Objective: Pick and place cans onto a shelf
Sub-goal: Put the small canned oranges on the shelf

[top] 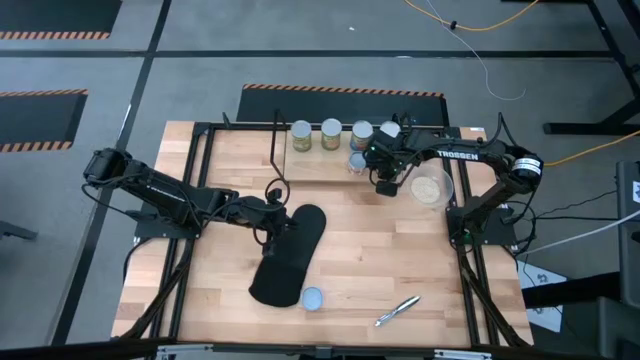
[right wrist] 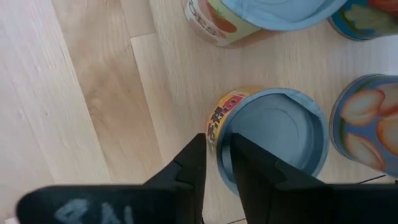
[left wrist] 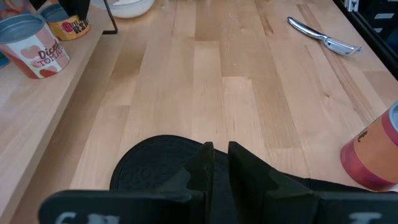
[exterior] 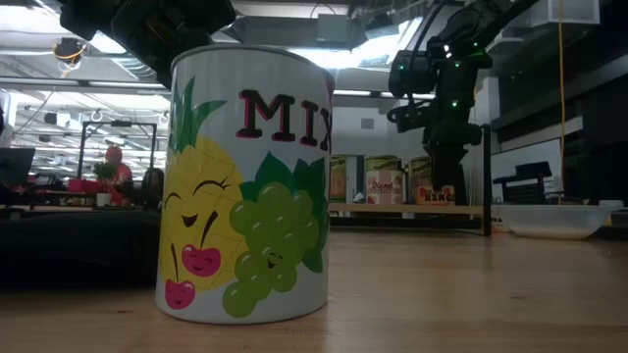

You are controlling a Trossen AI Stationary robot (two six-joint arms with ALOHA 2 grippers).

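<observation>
Robotics lab or workshop, wooden table (top: 350, 250) sitting in a black metal frame on a grey floor, hazard-striped mats (top: 45, 35) lying around it, yellow cable (top: 500, 20) trailing across the far floor, a person (exterior: 116, 169) sitting at distant benches under ceiling strip lights.

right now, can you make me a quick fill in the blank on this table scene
The fruit can nearest the low camera shows a pineapple and ___. The right hand is above a yellow-labelled can standing on the ___. The pale bowl sits beside the ___ arm.
Missing: grapes; shelf; right.
</observation>
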